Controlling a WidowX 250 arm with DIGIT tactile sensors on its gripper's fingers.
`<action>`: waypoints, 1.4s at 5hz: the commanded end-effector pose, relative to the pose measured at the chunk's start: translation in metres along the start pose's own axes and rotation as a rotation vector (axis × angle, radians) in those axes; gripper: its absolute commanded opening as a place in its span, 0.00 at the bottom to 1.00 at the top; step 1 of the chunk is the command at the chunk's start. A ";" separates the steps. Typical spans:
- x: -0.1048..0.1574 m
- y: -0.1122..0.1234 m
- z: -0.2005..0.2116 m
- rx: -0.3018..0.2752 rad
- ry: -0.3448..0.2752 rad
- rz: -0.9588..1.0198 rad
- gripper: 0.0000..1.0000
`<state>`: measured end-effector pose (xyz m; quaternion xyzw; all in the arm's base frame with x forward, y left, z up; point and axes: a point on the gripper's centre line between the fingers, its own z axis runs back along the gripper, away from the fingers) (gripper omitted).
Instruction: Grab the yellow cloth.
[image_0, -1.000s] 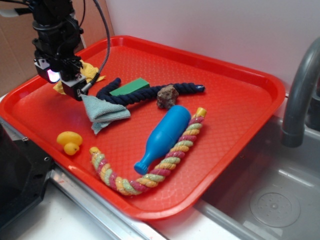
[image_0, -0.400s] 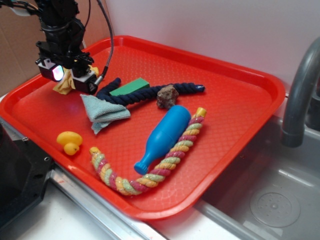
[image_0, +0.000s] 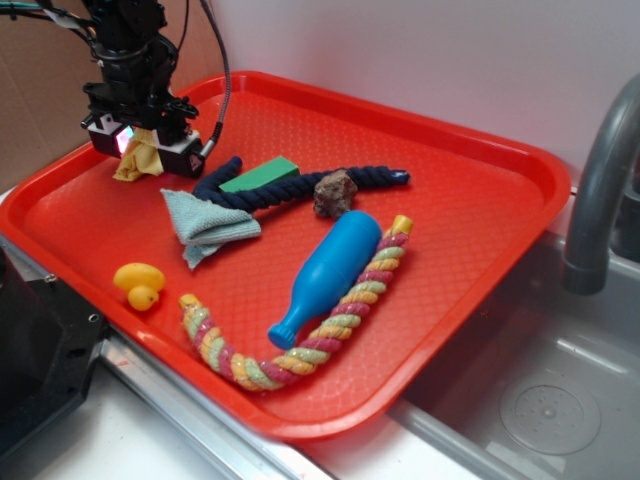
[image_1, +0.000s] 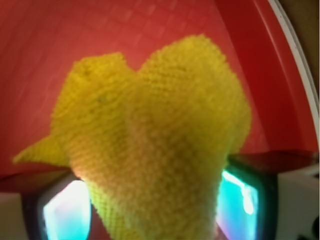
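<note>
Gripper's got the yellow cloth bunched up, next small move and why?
Probably a short straight lift, jaws kept closed. The yellow cloth sits bunched between the gripper's pads in the wrist view, and in the exterior view it hangs from the gripper just above the red tray. Rising a bit would confirm the grip holds and clear the navy rope nearby.

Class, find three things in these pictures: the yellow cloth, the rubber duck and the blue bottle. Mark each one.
yellow cloth (image_1: 150, 140): wrist view, middle of the bunched fabric.
rubber duck (image_0: 138, 283): exterior view, on its body.
blue bottle (image_0: 328, 273): exterior view, on its wide barrel.
</note>
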<state>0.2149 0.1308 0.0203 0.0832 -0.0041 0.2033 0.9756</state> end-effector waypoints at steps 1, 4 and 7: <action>0.001 0.007 0.005 0.009 -0.008 -0.018 0.00; -0.056 -0.034 0.136 -0.058 -0.083 -0.165 0.00; -0.043 -0.090 0.184 -0.174 -0.100 -0.411 0.00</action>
